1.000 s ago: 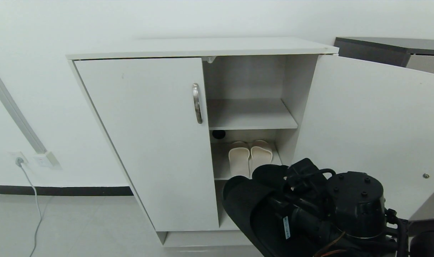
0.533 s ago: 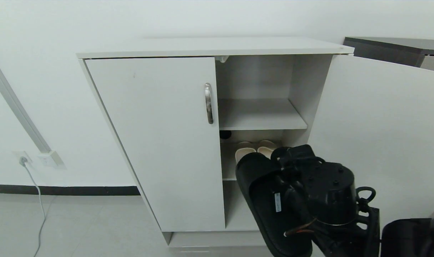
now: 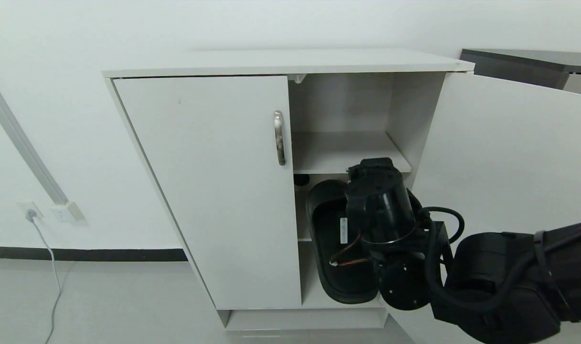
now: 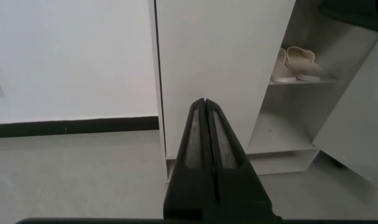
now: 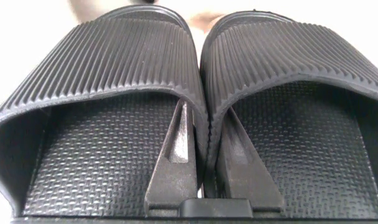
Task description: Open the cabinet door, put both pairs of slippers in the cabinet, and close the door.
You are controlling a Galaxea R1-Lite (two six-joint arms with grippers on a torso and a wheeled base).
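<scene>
Head view: cabinet [image 3: 281, 62] open on its right half, door [image 3: 500, 157] wide. Black slippers [image 3: 328, 239] pinched by their inner walls in the right gripper [image 5: 206, 115], toes-first, long axis aimed into the opening below the upper shelf [image 3: 343, 153]. Left gripper [image 4: 204, 109] closed, empty, well apart.

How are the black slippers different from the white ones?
The black slippers are dark; the white slippers are pale cream. The black slippers are pinched in the right claw, tilted steeply; the white slippers lie flat on a cabinet shelf. Both pairs sit side by side.
</scene>
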